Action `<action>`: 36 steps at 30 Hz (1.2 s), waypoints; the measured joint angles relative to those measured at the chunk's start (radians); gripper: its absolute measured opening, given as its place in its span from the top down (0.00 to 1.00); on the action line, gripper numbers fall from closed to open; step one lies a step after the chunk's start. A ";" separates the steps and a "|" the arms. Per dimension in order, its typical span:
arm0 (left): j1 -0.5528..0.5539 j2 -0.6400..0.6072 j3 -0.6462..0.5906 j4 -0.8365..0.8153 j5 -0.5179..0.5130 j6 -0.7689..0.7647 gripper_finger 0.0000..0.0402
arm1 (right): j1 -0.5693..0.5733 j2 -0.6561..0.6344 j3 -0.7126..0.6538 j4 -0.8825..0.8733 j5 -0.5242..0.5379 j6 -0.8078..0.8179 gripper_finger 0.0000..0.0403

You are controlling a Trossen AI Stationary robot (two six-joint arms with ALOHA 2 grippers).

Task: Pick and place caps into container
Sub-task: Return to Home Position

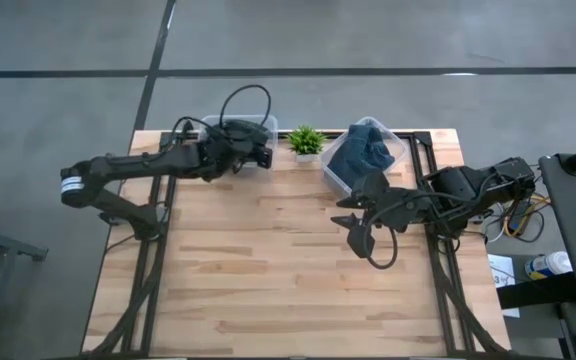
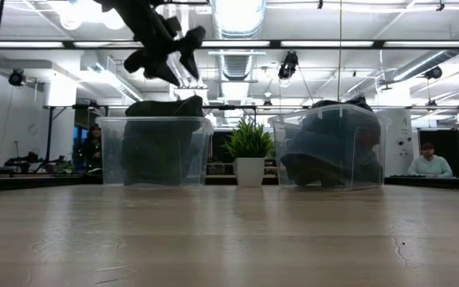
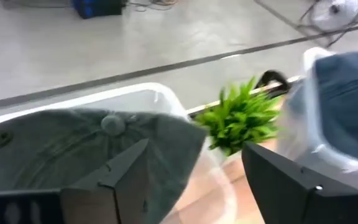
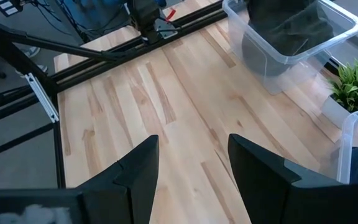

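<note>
Left claw (image 3: 194,155) up close: released, nothing in it, hanging over the left container (image 2: 154,119) at 11 o'clock, dark caps (image 3: 73,146) inside. Blue caps (image 1: 366,148) fill the right container (image 1: 398,145) at 1. Right claw (image 4: 193,146) released too, above the tabletop (image 1: 268,280). Guessing homing: tuck both arms away, clear of rims.

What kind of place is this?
Probably a robot lab: bare ceiling ducts, a person seated far back, and a wooden table with the left gripper above a container and the right gripper over bare wood.
</note>
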 joint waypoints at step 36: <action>-0.276 -0.486 -0.410 0.556 0.537 0.128 0.53 | 0.000 -0.385 -0.293 -0.123 0.212 0.056 0.54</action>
